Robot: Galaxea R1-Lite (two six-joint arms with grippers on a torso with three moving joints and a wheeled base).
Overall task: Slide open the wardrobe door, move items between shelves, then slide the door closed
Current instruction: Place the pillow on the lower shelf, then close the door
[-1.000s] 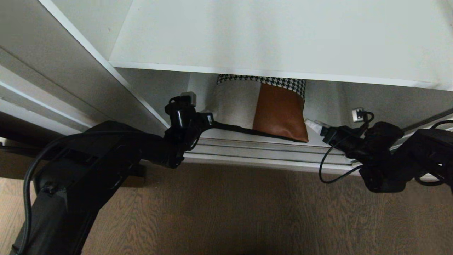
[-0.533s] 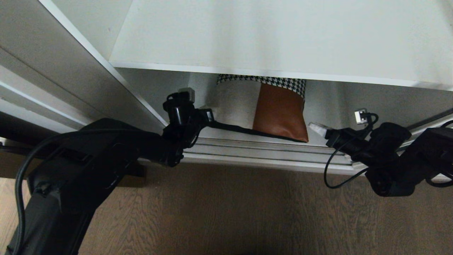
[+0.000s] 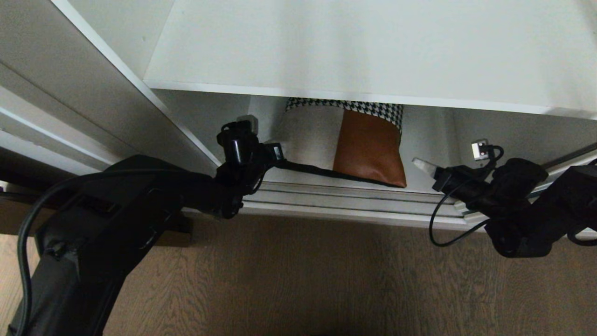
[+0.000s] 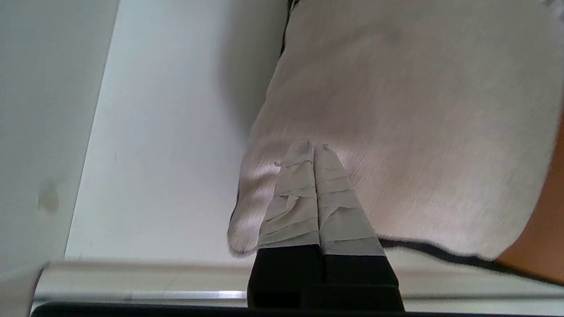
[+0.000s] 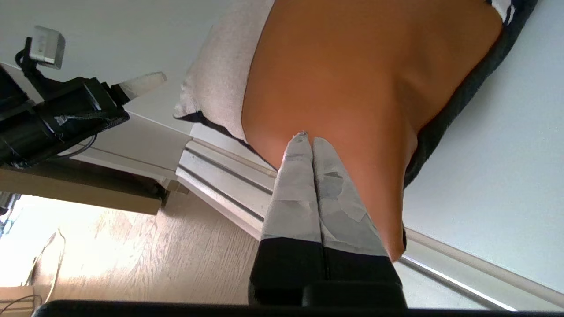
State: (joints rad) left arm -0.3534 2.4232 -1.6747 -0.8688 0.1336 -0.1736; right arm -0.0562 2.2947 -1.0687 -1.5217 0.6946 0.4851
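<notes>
My left jaws (image 4: 313,152) are clenched, taped tips pressed together against the beige fabric near the left front corner of the cushion (image 3: 345,144); whether any cloth is pinched between them I cannot tell. My right jaws (image 5: 307,140) are clenched too, tips at the brown leather patch by the right front corner, holding nothing that shows. The cushion lies flat on the lower shelf (image 3: 433,140), its front edge near the silver door track (image 3: 345,200), its houndstooth band tucked beneath the upper shelf (image 3: 373,51). Wood-grain floor (image 3: 303,280) spreads out below.
</notes>
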